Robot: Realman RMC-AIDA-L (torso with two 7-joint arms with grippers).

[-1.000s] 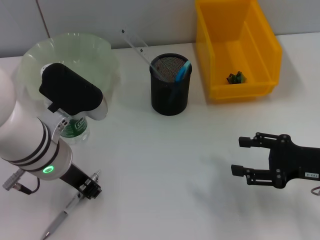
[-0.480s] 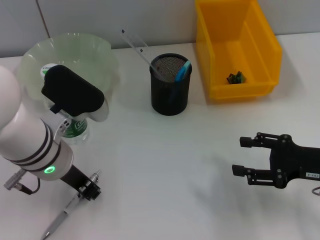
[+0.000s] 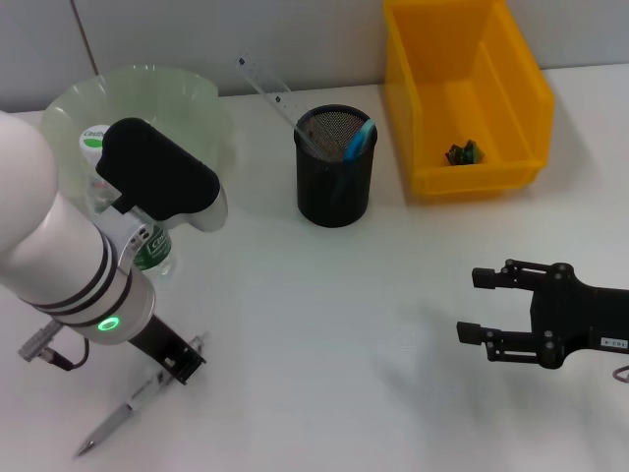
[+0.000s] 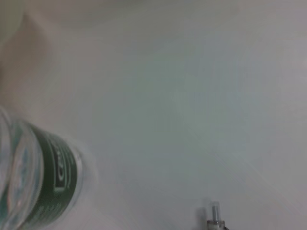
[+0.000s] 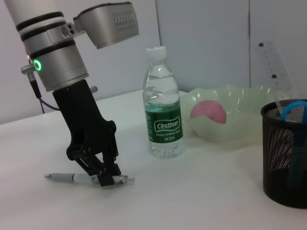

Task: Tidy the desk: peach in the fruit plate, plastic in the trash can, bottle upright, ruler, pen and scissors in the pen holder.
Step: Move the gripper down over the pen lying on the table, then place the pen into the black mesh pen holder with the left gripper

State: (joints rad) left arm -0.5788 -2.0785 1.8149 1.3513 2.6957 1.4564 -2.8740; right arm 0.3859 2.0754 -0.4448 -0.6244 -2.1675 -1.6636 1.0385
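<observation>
silver and clear, the pen (image 5: 81, 178) lies flat on the white worktop (image 3: 324, 324), and we see our left claw (image 5: 106, 178) down on it near its clip end, fingers narrowed around the barrel; from the head view they seem to be touching it, though we cannot be sure they are clamped. the bottle (image 5: 163, 109) stands upright just beside the fruit plate (image 3: 211, 108), with the pink peach (image 5: 208, 111) resting inside that plate. in the black mesh pen holder (image 3: 336, 182) we see the scissors (image 3: 360, 140) and the clear ruler (image 3: 267, 90) leaning out over its rim. a small dark scrap of plastic (image 3: 464, 152) sits in the yellow trash can (image 3: 521, 88). our right claw (image 3: 476, 306) hovers well apart from everything, low over the worktop, fingers spread wide and holding nothing.
</observation>
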